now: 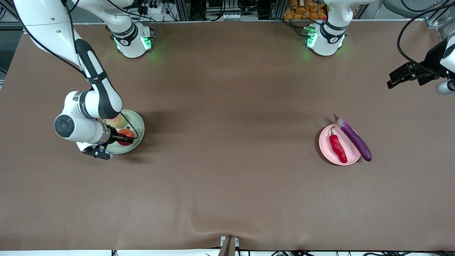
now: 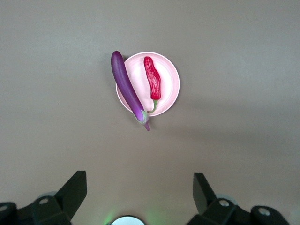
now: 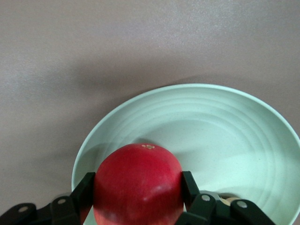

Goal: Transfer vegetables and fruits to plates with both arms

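My right gripper (image 1: 122, 138) is shut on the red pomegranate (image 1: 125, 134) low over the pale green plate (image 1: 140, 128). In the right wrist view the pomegranate (image 3: 138, 183) fills the gap between the fingers, with the green plate (image 3: 211, 126) under it. The peach (image 1: 116, 122) lies on that plate, partly hidden by the arm. The red chili pepper (image 1: 337, 146) lies on the pale pink plate (image 1: 346, 144). The purple eggplant (image 1: 353, 138) rests across its rim. My left gripper (image 1: 391, 80) is open and empty, high over the table. Its view shows the eggplant (image 2: 127, 86), chili (image 2: 153, 80) and pink plate (image 2: 169, 86).
The brown table cover (image 1: 227, 160) spreads wide between the two plates. The arms' green-lit bases (image 1: 133, 41) stand along the table's edge farthest from the front camera. Black cables (image 1: 408, 32) hang near the left gripper.
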You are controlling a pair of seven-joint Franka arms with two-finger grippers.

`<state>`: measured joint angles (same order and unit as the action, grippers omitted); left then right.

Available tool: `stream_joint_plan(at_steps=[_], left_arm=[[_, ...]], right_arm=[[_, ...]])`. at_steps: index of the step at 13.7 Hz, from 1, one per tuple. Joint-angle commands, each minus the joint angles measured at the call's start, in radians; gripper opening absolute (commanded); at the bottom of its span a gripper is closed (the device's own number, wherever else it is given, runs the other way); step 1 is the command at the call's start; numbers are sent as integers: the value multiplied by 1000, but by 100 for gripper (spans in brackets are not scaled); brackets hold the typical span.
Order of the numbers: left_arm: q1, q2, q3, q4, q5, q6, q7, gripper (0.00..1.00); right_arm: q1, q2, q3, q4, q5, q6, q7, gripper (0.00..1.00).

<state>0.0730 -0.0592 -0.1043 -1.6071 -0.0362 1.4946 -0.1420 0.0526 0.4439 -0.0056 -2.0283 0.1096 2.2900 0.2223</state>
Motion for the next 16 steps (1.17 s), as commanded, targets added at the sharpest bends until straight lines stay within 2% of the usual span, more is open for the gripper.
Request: stream_joint_plan(at_steps=[1,3,4,6,11,14,16], left_arm=[[4,-27,-3,-22,-10,-13,21,100],[2,-28,-3,-20,-10,-23,21,100],[1,-28,-5,-17,-10,-33,21,100],[4,-30,-3,-17,-10,-40,22,100],[8,-30,0,-19,-11,-40,21,100],[7,-51,-2,-30,-11,-43,19,100],[4,-53,-6,-31,-8,-42,19,100]], right_arm=[[-33,-16,22,-10,-18,6,-15,100],[-43,-22,24,28,-18,-42,-15,100],[-43,-28,23,75,-18,-117,-15,100],[-45,-34,24,208,-16,-286,-17,100],[-45,-33,24,546,-16,-570,-18,100],[-47,-25,24,747,-16,-806,-20,100],[-51,-33,30,787,-16,-859,-20,100]])
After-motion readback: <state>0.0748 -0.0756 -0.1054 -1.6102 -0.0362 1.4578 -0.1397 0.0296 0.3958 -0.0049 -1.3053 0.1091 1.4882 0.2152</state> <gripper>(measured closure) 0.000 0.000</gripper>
